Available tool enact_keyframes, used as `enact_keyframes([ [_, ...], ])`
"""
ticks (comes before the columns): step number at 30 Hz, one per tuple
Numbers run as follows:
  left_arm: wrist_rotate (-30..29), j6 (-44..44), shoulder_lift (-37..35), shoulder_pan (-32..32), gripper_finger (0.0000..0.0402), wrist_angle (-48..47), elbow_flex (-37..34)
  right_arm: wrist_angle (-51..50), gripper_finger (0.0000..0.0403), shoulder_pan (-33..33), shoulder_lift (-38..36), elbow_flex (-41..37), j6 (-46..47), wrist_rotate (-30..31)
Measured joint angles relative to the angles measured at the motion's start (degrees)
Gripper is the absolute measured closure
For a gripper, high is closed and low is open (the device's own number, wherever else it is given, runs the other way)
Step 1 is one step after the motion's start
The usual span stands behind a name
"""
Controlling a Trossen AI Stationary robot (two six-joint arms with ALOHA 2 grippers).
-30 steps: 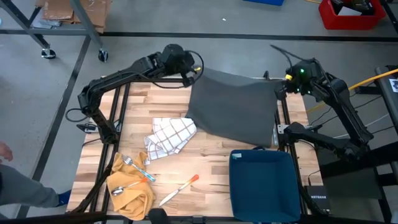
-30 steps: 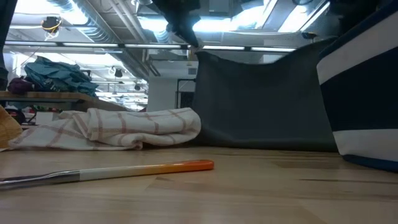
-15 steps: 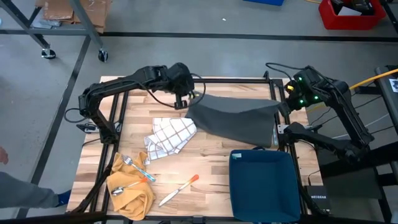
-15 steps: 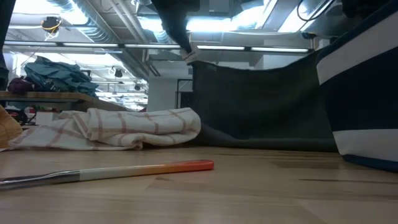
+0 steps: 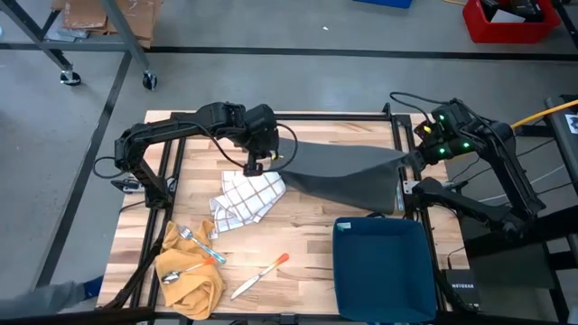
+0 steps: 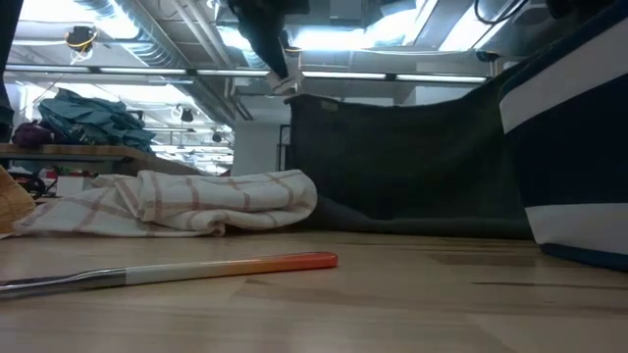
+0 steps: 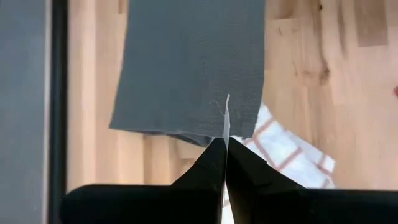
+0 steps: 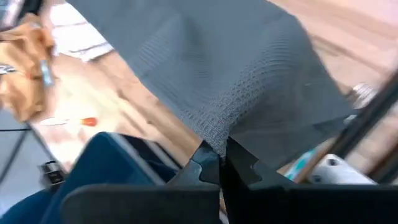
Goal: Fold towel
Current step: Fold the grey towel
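- While the grey towel (image 5: 348,171) hangs stretched across the table's far right part, its lower edge trails on the wood.
- The left gripper (image 5: 267,161) is clamped on one top corner, the right gripper (image 5: 406,162) on the other near the right edge.
- Both pinches look thin; a hard tug could pull a corner free.
- The checked cloth (image 5: 246,197) lies just beside the towel's near edge and might snag in the fold.

The brand name NETGEAR can be read on the black box in the high view, but no text on the cloths, the utensils or the arms.
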Motion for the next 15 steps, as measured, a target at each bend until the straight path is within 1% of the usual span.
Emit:
enact_keyframes([
  [3,0.33,-0.07,0.00,0.02,0.0401,-0.86,0.00,0.02,0.0402,0.00,-0.93,0.00,0.14,-1.80],
  [8,1.43,0.18,0.00,0.02,0.0401,-2.13,0.00,0.00,0.0402,0.00,-2.86,0.00,1.31,-1.69],
  [11,1.49,0.98,0.03,0.03,0.0401,-1.57,0.00,0.00,0.0402,0.02,-3.79,0.00,1.53,2.60],
  [15,0.00,3.48,0.34,0.94,0.0401,0.96,0.00,0.00,0.0402,0.00,-3.82,0.00,2.37,13.05],
])
